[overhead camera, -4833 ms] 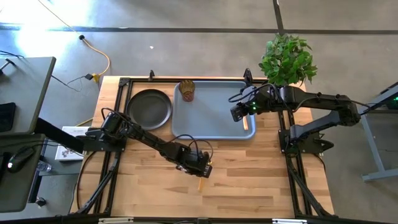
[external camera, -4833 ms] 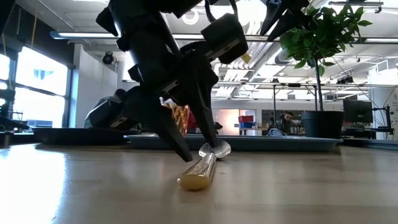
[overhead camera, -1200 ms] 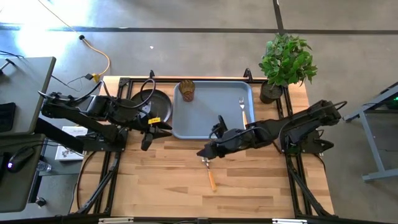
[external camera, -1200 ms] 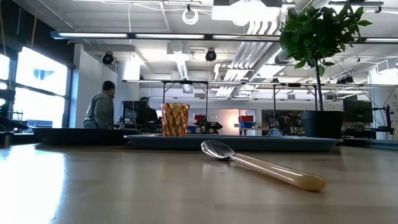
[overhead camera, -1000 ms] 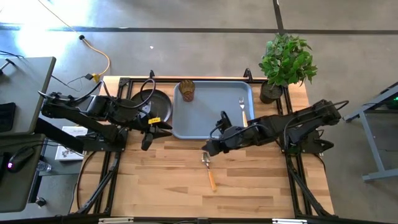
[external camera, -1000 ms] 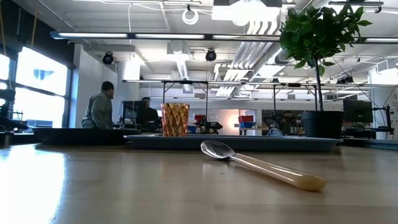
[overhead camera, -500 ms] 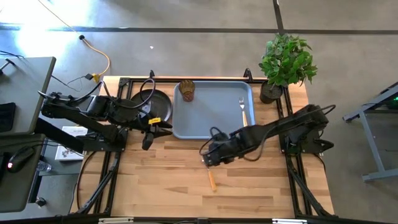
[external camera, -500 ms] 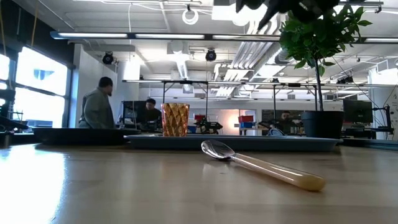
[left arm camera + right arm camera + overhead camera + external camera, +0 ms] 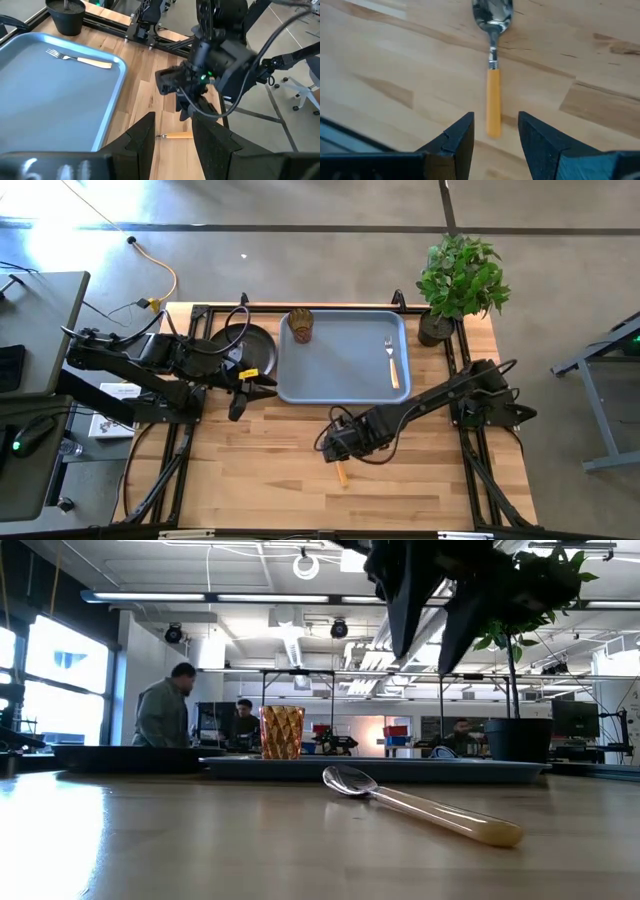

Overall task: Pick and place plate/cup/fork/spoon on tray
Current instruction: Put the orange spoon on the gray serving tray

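Since a moment ago the right gripper [image 9: 495, 132] has swung down over the spoon [image 9: 492, 75] lying on the bare table [image 9: 420, 480] just outside the tray [image 9: 340, 370]; fingers wide apart, it should descend straddling the handle squarely before closing.

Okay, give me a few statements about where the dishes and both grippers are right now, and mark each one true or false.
1. The spoon lies on the bare table, outside the tray. True.
2. The fork is in the right gripper. False: the fork lies in the tray, and the right gripper is open above the spoon's handle, holding nothing.
3. The cup stands upright in a corner of the tray. True.
4. The plate sits inside the tray. False: it rests on the table beside the tray.
5. The left gripper hovers over the spoon. False: it waits near the plate.
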Controlling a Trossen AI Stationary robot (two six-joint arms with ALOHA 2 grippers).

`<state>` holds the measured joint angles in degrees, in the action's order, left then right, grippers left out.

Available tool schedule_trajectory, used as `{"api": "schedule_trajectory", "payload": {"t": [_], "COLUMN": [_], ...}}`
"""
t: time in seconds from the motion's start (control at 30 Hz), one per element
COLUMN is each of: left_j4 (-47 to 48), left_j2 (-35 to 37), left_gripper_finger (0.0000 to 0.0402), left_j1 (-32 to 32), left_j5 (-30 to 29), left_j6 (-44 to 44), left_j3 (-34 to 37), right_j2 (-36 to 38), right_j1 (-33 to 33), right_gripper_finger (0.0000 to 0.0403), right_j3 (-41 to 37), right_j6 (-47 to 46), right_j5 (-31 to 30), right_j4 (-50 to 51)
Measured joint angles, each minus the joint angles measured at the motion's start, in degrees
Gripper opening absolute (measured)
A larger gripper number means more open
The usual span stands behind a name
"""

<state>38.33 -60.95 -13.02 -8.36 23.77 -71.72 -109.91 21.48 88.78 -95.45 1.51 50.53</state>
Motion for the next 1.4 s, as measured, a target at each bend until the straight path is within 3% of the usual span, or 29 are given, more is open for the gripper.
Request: {"api": "schedule_trajectory", "payload": {"t": [1.4], "left_j4": [-0.03], "left_j2": [0.0], "left_gripper_finger": [0.012], "left_j1": [-0.01], "left_j5": [-1.44], "left_j6": [0.13], "left_j3": [0.0], "right_j2": [-13.09], "right_j1": [1.3], "right_gripper_finger": [0.0142], "right_j3": [0.08], "right_j6": [0.97], "right_j5": [-2.44], "right_j4": [-8.47]}}
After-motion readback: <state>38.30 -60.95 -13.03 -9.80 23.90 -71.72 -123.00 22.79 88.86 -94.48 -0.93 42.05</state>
